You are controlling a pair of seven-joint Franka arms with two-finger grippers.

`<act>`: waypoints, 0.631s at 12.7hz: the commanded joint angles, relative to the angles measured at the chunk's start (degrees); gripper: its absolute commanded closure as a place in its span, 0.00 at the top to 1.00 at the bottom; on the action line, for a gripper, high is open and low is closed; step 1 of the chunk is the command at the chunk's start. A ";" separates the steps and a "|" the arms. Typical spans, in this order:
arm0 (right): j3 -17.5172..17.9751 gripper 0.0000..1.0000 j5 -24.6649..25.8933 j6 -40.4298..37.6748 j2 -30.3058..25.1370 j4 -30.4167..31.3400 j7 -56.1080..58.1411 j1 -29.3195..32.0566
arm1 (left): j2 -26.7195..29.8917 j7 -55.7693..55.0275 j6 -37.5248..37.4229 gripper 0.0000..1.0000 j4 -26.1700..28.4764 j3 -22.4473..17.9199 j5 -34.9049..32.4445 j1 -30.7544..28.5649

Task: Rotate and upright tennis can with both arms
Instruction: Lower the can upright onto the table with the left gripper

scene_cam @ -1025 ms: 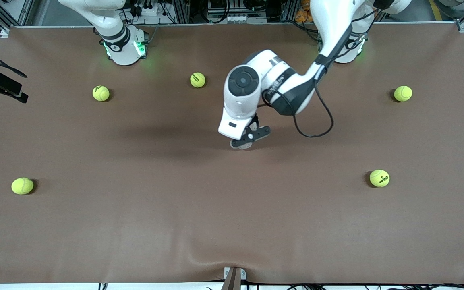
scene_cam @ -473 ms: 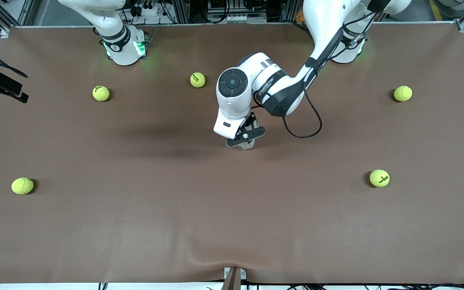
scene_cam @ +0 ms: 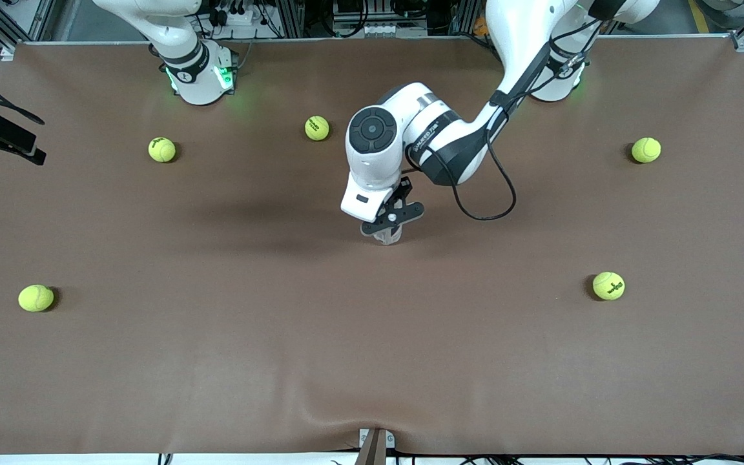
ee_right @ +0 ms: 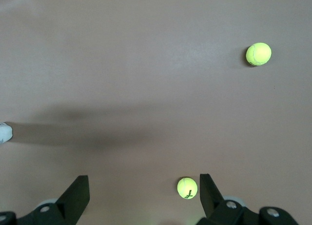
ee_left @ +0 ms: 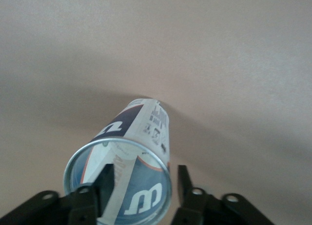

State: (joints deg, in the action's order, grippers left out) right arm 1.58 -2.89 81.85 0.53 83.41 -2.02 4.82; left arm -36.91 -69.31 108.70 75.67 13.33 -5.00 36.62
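Observation:
The tennis can (scene_cam: 389,237) stands about upright mid-table, mostly hidden under my left gripper (scene_cam: 390,226) in the front view. In the left wrist view the tennis can (ee_left: 146,127) shows its silvery rim, white and dark blue label and "W" logo, with its open end toward the camera. My left gripper (ee_left: 144,186) is open at the rim: one finger (ee_left: 105,183) is inside the can, the other (ee_left: 183,181) is outside, and neither presses the wall. My right gripper (ee_right: 144,195) is open and empty, high over the table near its base, at the far left edge of the front view.
Several yellow-green tennis balls lie around: (scene_cam: 316,128), (scene_cam: 162,149), (scene_cam: 646,150), (scene_cam: 608,285), (scene_cam: 36,298). Two of them show in the right wrist view, one ball (ee_right: 258,54) and another ball (ee_right: 187,188). The brown table (scene_cam: 372,361) has a ripple at its near edge.
My left arm's wrist and gripper have shifted a little toward the right arm's end, settling over the can's top. The can has barely moved. The right arm has not moved.

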 commanded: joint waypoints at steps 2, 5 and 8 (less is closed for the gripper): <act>0.09 1.00 0.07 0.24 -0.18 0.08 -0.97 -0.17 | 4.28 -0.12 -1.48 1.00 -0.70 -0.41 -1.59 -0.06; 0.09 1.00 0.07 0.24 -0.17 0.08 -0.97 -0.17 | 8.41 0.14 -3.48 1.00 -0.53 -0.50 -1.68 -1.98; 0.09 1.00 0.77 0.86 -0.18 0.08 -1.06 -0.08 | 13.34 0.49 -7.70 1.00 -0.35 -0.50 -1.68 -4.62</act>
State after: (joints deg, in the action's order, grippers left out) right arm 1.60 -2.80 82.07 0.53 83.44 -2.02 4.82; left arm -27.03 -68.99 103.56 74.27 12.78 -5.25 33.42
